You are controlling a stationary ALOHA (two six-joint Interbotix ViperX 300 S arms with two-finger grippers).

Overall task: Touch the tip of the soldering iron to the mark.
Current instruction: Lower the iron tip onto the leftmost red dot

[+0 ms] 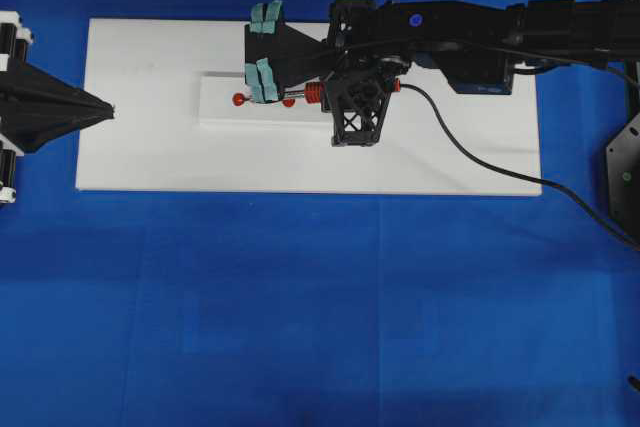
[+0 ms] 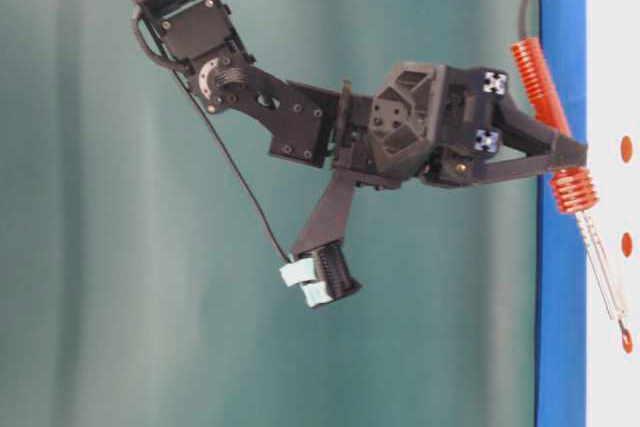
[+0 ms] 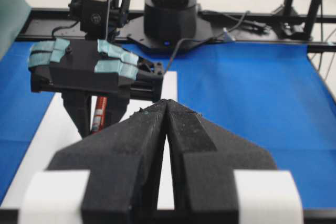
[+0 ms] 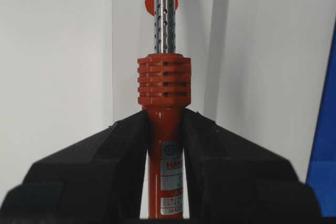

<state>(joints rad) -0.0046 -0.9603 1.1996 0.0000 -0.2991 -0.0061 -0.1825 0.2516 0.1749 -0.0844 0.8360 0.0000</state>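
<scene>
From my station I see a blue cloth (image 1: 300, 327) covering the table, with a flat white board (image 1: 140, 147) lying across its upper middle, long side left to right. In the table-level view a dull green backdrop (image 2: 90, 277) fills the background behind everything. A black metal frame (image 3: 273, 17) edges the far side of the table.

You can read only fragments on the white label of the orange-red ribbed soldering iron handle (image 4: 165, 145): red letters "HA…", small print "MADE"; the rest is illegible.
</scene>
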